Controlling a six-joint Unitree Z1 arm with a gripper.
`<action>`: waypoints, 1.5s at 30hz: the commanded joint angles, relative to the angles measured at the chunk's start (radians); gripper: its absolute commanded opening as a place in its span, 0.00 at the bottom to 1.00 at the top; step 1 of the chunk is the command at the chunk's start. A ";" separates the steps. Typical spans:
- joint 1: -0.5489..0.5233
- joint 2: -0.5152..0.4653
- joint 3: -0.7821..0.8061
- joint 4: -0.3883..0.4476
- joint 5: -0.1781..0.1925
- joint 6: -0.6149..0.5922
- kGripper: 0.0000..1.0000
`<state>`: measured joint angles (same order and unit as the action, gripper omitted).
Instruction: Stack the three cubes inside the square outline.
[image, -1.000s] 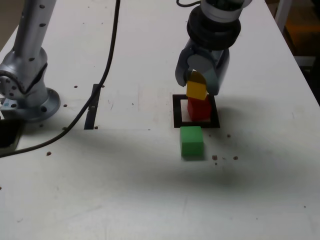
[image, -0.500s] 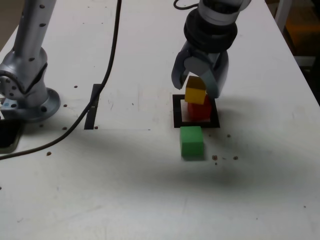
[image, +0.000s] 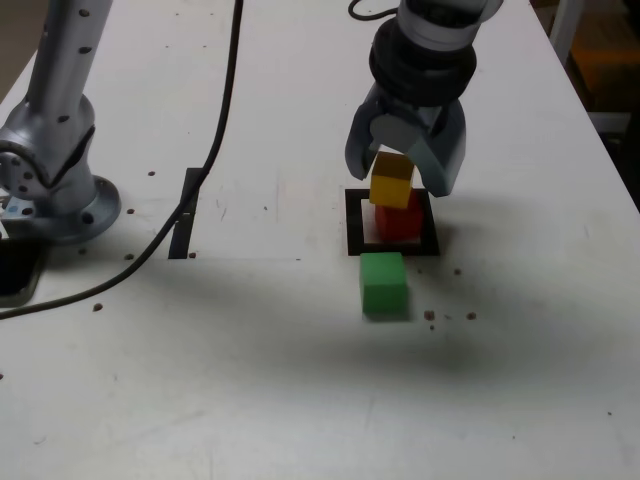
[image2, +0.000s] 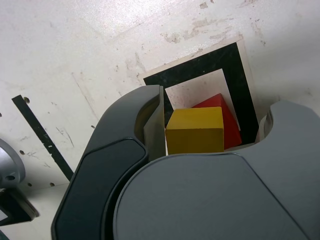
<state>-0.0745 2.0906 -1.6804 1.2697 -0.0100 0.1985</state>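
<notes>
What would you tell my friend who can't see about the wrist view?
The open gripper surrounds a yellow cube on a red cube, turned differently, inside a black square outline.

– So where's the yellow cube (image: 392, 181) at?
– Sitting on the red cube (image: 399, 222), inside the square outline (image: 354, 226), gripper (image: 402, 172) open around it.
– And green (image: 383, 283)?
– Just outside the tape, on the table (image: 250, 380).
</notes>
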 joint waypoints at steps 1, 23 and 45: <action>0.001 0.002 -0.005 -0.003 -0.003 -0.001 0.77; -0.066 -0.251 -0.078 0.253 0.081 -0.142 0.77; -0.277 -0.181 -0.045 0.249 -0.148 -0.536 0.77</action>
<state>-0.3506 1.9073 -1.7274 1.5179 -0.1577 -0.3367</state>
